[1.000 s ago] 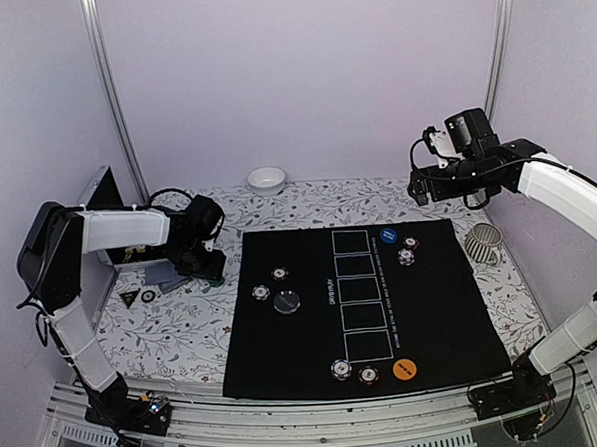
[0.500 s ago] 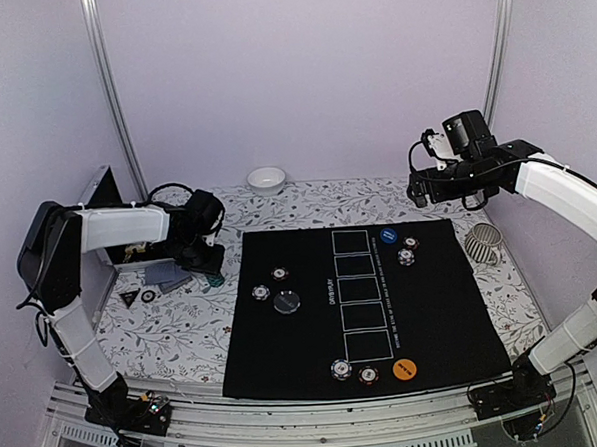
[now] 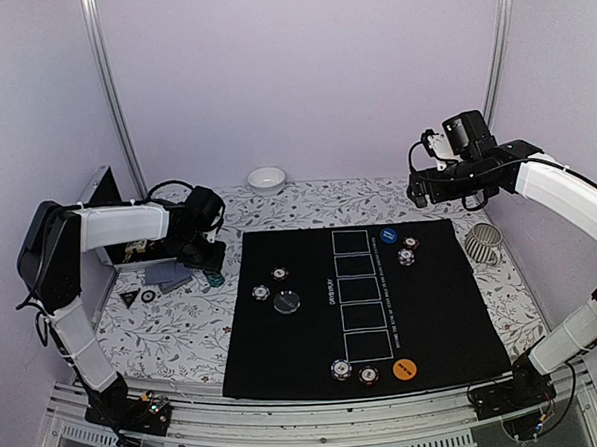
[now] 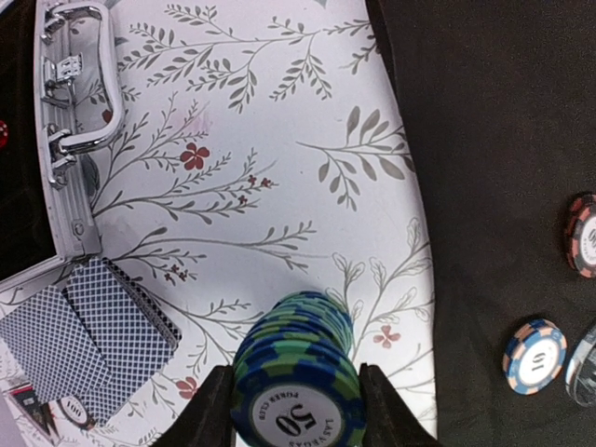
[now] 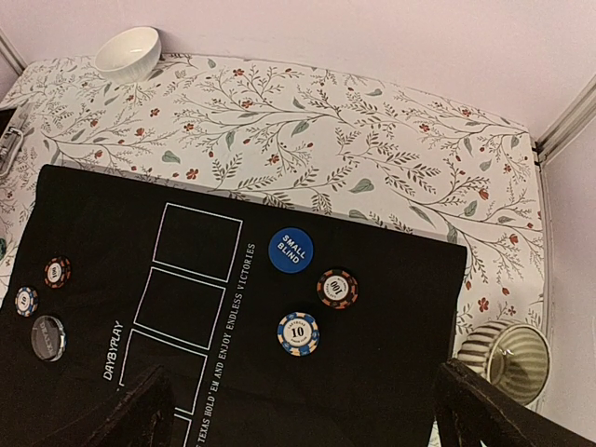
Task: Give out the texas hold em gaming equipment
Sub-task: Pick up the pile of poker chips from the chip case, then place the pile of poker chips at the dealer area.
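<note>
Left wrist: left end effector clamped on green chip stack, blue-striped edges, "50" on top, over floral tabletop beside black mat; right end effector wide apart.

Back wall plain pale lilac, matte; left wall and right wall same colour. Slim metal left post and right post stand at the back corners, leaning outward in the top view. Surface covered by white cloth printed with grey-green leaves and small red flowers. Aluminium rail along near edge. Light even, diffuse; shadows soft.
</note>
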Robot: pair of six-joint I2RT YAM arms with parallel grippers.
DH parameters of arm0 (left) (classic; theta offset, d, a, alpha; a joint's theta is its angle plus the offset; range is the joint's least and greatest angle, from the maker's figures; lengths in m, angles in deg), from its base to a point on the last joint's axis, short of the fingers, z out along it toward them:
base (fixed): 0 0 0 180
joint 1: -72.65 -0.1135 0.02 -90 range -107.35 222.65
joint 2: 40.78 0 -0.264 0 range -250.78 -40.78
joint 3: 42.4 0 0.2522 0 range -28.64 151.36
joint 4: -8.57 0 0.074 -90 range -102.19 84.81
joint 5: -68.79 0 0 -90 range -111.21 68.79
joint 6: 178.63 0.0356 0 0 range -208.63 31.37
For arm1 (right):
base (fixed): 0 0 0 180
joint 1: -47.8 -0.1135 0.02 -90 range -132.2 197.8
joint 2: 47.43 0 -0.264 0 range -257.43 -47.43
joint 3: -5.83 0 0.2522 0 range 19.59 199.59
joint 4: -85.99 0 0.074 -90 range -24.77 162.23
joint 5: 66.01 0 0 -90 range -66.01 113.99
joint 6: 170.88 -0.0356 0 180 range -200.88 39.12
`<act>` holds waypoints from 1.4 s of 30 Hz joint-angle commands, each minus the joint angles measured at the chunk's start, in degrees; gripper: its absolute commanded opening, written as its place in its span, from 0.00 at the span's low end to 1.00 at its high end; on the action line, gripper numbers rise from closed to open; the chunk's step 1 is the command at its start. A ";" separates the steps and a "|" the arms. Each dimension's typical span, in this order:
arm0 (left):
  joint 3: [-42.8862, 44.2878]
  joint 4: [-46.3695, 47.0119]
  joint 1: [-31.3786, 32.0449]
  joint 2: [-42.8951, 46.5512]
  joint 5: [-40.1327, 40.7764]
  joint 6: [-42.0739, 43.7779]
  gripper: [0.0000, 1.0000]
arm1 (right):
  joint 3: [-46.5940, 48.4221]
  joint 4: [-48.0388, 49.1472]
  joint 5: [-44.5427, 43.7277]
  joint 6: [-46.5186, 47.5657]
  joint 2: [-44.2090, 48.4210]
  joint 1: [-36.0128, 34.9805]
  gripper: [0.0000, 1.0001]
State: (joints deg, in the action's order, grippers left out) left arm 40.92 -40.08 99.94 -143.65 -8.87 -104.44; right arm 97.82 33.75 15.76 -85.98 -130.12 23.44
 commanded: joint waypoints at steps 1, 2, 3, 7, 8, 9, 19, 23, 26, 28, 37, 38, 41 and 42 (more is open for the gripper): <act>2.60 -1.70 0.18 2.84 -0.01 1.29 0.00 | -0.54 0.53 0.10 0.36 -0.61 0.09 0.99; 2.97 -1.97 1.11 3.50 -0.37 2.07 0.00 | -0.54 0.51 0.14 0.36 -0.63 0.10 0.99; 3.03 -1.97 2.39 4.52 -1.05 2.99 0.00 | -0.54 0.51 0.07 0.36 -0.55 0.08 0.99; 1.15 -1.84 11.30 7.94 -0.99 7.96 0.00 | -0.70 0.50 0.04 0.36 -0.45 0.03 0.99; -0.10 -1.78 13.87 8.60 -1.69 8.78 0.00 | -0.63 0.49 0.10 0.36 -0.42 0.08 0.99; -0.67 -1.69 15.58 8.91 -2.89 9.02 0.00 | -0.66 0.47 0.13 0.29 -0.43 0.07 0.99; -8.11 5.18 24.73 6.81 -4.76 9.98 0.00 | -0.63 0.43 0.84 0.27 -0.47 0.10 0.99; -7.37 5.36 24.75 2.90 -3.18 10.25 0.00 | -0.74 0.43 0.63 0.27 -0.30 0.10 0.99; -7.16 5.89 24.75 0.36 -1.34 10.18 0.00 | -0.85 0.49 0.37 0.34 -0.06 0.10 0.99; -6.80 6.18 24.75 -1.19 -0.09 10.13 0.00 | -0.89 0.44 0.32 0.35 -0.01 0.07 0.99; -5.92 7.95 24.66 -3.95 -0.42 9.78 0.18 | -0.85 0.48 0.41 0.36 -0.33 0.10 0.99; -5.88 7.57 24.66 -4.33 -0.85 9.95 0.20 | -0.82 0.50 0.33 0.36 -0.24 0.09 0.99; -5.67 5.77 24.68 -5.21 -1.43 10.17 0.25 | -0.70 0.48 0.23 0.41 -0.02 0.10 0.99; -5.79 5.46 24.72 -5.19 -1.44 10.31 0.28 | -0.71 0.47 0.30 0.38 -0.02 0.10 0.99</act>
State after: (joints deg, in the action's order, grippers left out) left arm 34.51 -33.79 124.73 -146.82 -8.79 -94.78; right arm 97.50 33.73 16.16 -85.98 -130.12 23.44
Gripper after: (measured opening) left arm 0.393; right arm 0.988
